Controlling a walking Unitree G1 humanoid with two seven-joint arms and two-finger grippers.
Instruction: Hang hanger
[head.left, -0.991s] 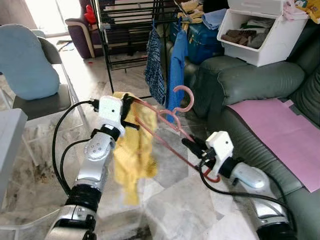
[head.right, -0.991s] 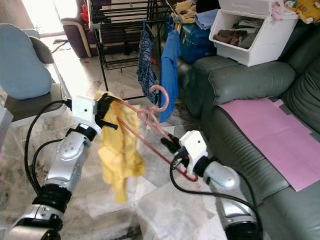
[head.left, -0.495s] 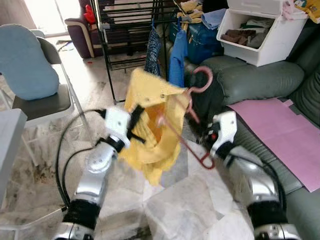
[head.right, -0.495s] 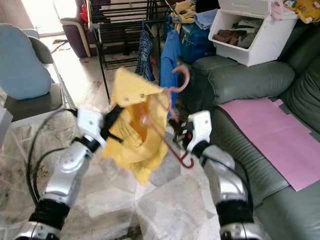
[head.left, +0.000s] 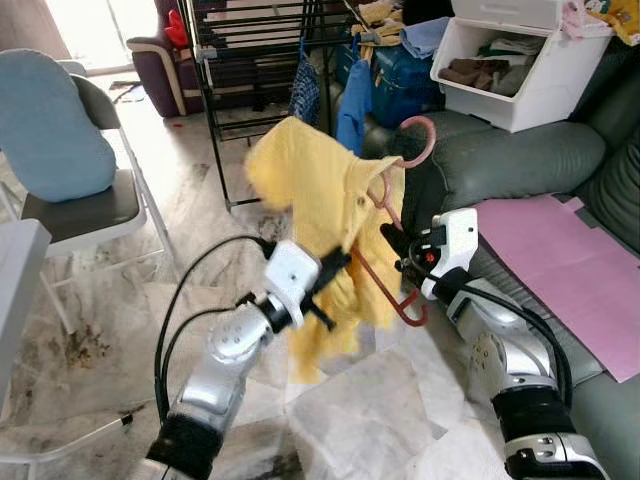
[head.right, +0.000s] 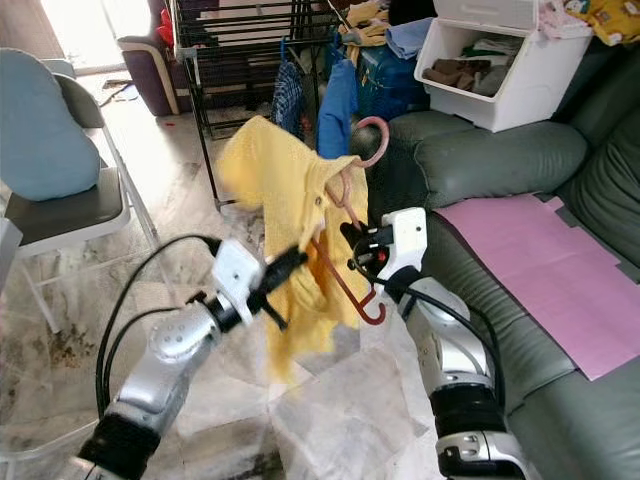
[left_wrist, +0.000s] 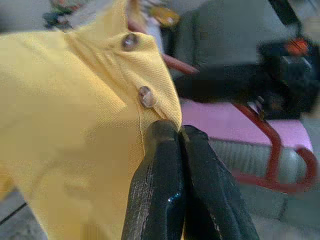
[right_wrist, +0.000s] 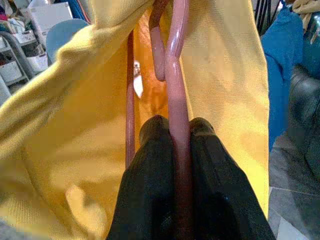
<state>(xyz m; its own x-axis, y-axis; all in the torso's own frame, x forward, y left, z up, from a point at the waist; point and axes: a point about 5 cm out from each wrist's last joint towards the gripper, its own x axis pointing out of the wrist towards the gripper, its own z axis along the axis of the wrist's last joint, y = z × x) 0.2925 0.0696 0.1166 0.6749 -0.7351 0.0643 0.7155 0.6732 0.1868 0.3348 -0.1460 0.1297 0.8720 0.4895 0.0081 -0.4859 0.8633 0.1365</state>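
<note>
Jaws of our left gripper (left_wrist: 175, 132) pinch the buttoned edge of the yellow shirt (head.left: 320, 190); our right gripper (right_wrist: 172, 127) clamps the rod of the pink hanger (head.left: 400, 215) between both fingers. Since a second ago, the hanger has swung from a slant across the frame to a steeper slant at centre, its hook (head.left: 422, 140) still topmost, and the shirt has risen with it and drapes over one of its shoulders. Our left arm has moved from the left of the frame toward the centre. Behind, at upper centre, stands a black metal drying rack (head.left: 255, 60) with a blue garment (head.left: 352, 105) hanging from it. A grey-green leather sofa (head.left: 520, 160) crowds the right side; pale marble floor (head.left: 190, 200) lies open at left. The shirt is a pique knit; the hanger is smooth plastic.
</note>
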